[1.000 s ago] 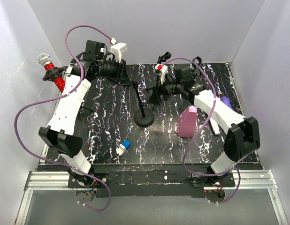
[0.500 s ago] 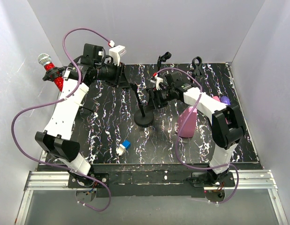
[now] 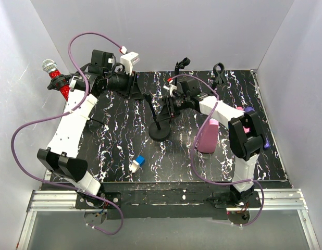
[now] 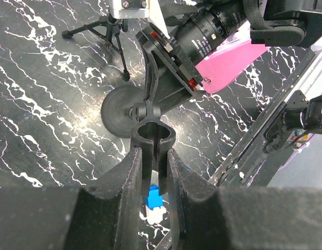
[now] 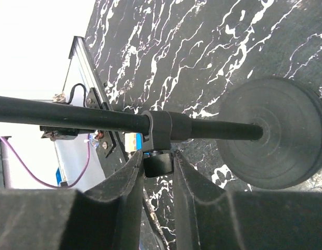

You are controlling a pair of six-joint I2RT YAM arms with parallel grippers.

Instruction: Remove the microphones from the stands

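brace stand (image 3: 160,131) firmly: left end effector (image 4: 153,156) clamped on clip (image 4: 169,134), right end effector (image 5: 158,162) pinching collar (image 5: 161,125); microphone (image 3: 58,79) at ten o'clock.

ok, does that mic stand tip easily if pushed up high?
Likely yes: the pole is long and thin over a small round base, so a sideways shove near the top gets leverage. The base looks solid, probably heavy for its size. Pole looks rigid, not floppy.
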